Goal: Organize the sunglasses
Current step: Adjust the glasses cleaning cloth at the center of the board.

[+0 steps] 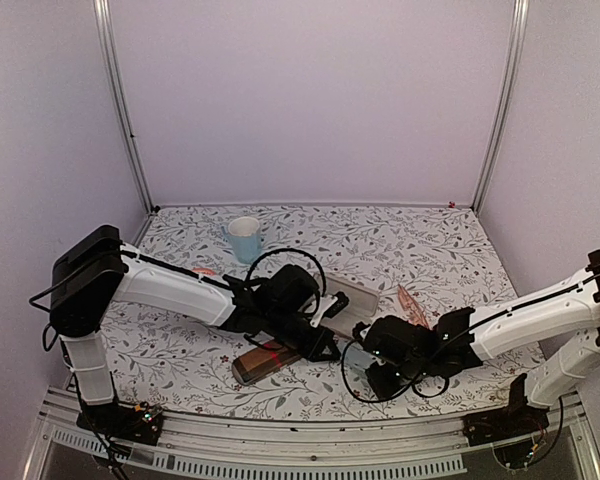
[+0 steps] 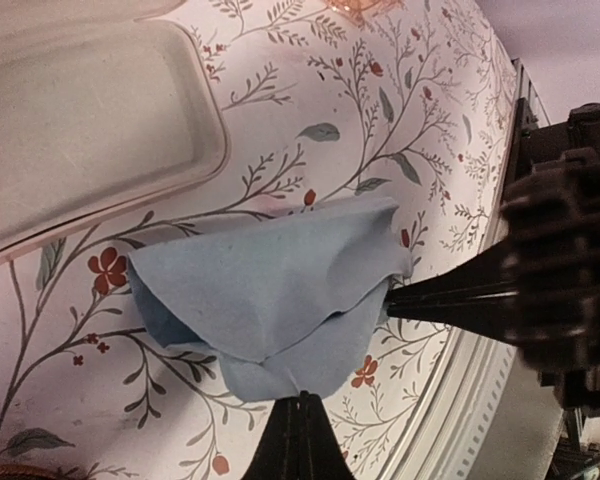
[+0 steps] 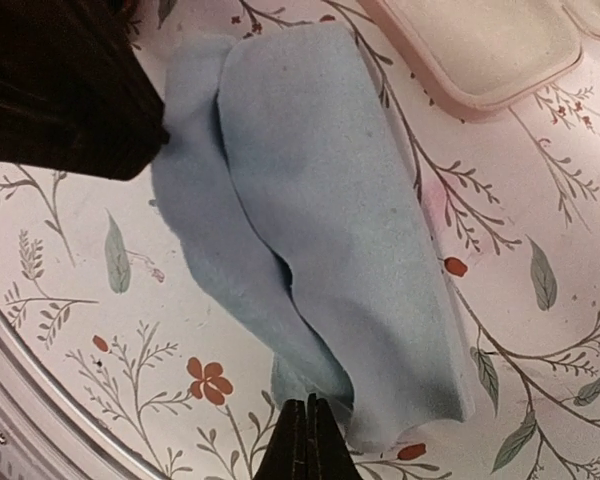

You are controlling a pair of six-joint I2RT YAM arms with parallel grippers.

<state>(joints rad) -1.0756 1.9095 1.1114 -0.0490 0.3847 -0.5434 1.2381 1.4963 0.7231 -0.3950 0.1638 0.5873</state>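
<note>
The left hand [image 2: 301, 398] and right hand [image 3: 307, 402] each pinch the blue cloth [image 3: 320, 200] near the table's [image 1: 430, 250] front edge. The pinkish sunglasses [image 1: 412, 306] lie just beyond the right hand, beside the pale case [image 1: 358, 300].

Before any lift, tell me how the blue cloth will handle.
The blue cloth likely flops: it lies folded and wrinkled. Probably very light, being thin. Pinched only at edges by the left fingers and right fingers, it may sag between them.
</note>
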